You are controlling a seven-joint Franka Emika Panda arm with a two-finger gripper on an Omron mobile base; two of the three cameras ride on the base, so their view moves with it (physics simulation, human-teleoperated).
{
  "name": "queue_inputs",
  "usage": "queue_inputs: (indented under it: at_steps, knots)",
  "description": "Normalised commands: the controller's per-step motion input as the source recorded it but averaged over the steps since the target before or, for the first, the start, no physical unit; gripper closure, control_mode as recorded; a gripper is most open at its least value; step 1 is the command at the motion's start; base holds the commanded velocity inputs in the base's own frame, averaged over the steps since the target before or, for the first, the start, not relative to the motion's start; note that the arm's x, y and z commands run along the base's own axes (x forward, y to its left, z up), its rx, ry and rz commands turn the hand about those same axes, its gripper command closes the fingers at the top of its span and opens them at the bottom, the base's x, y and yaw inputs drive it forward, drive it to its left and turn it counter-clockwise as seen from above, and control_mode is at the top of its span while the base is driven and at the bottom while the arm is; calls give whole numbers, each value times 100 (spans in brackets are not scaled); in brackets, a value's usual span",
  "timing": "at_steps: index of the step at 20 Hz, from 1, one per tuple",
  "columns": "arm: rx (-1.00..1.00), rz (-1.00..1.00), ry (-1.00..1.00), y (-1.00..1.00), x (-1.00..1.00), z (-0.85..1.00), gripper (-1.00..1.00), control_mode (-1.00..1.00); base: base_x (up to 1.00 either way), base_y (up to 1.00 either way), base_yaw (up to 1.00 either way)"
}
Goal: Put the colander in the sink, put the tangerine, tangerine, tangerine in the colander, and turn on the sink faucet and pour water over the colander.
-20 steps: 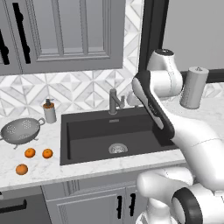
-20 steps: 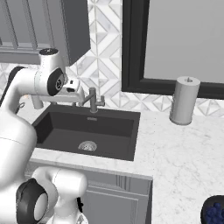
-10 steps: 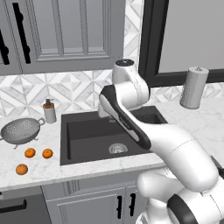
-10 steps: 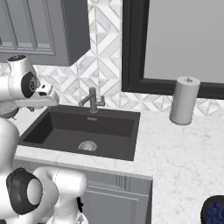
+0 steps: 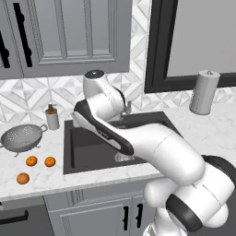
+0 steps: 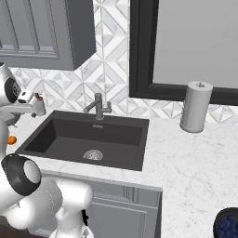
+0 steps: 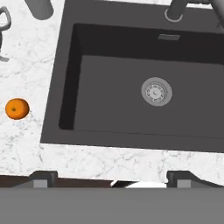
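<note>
The silver colander (image 5: 20,137) sits on the counter left of the sink (image 5: 92,150). Three tangerines (image 5: 31,161) (image 5: 50,161) (image 5: 22,178) lie on the marble in front of the colander. My gripper (image 7: 112,178) hangs high over the sink's front left part, open, with nothing between its fingertips (image 7: 42,177). In the hand view one tangerine (image 7: 17,109) lies left of the dark sink (image 7: 109,78), and the colander's loop handle (image 7: 3,22) shows at the top left. The sink faucet (image 6: 97,106) stands behind the basin, with no water running.
A grey soap bottle (image 5: 52,118) stands beside the sink's back left corner. A paper towel roll (image 6: 195,107) stands on the counter to the right. A bowl of blueberries (image 6: 228,223) sits at the counter's front right. Cabinets hang above.
My arm has swung from the sink's right side across to its left side. The gripper has stayed open. Colander and tangerines have not moved.
</note>
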Motion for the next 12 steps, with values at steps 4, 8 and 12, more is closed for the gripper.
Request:
queue_inputs:
  at_steps: [4,8,12]
  knots:
    - [3,-10,0,75,34,-9,-100,-100,0,0,0]
    - [6,-10,0,71,31,-14,-100,-100,0,0,0]
    - [7,-8,0,60,33,-26,-100,-100,0,0,0]
